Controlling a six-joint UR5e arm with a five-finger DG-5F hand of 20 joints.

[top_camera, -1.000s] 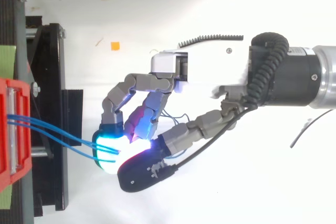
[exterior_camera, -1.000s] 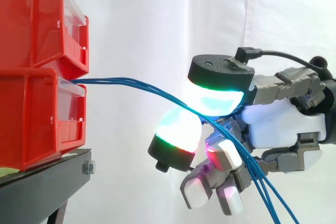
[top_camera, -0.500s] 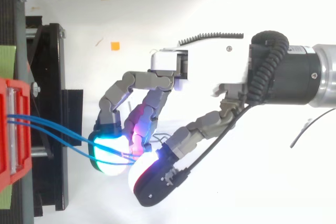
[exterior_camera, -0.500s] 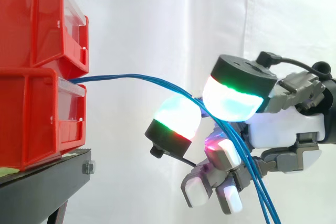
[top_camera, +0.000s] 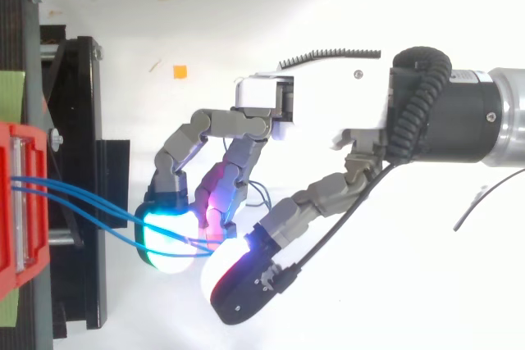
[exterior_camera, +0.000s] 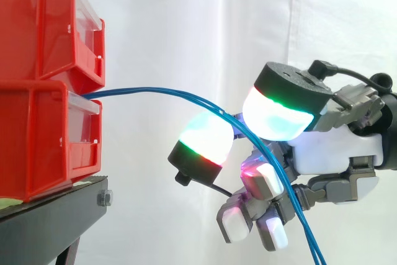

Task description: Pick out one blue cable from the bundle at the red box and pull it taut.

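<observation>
Nearest, the hand (exterior_camera: pixel 329 153) is curled round the blue cables (exterior_camera: pixel 149 90): they are threaded through the gap between its glowing pads (exterior_camera: pixel 205 141) and down across the palm. Slack arc is run to the lower red bin (exterior_camera: pixel 37 134); white curtain (exterior_camera: pixel 186 17) behind.

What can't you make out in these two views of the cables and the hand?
- Where the cables begin: inside the red bin, hidden by its front wall, both views.
- Their far ends: cut off by the side view's bottom edge.
- Cable count: strands overlap in both views.
- Whether the hand holds one: top view, its glow washes out the contact.
</observation>
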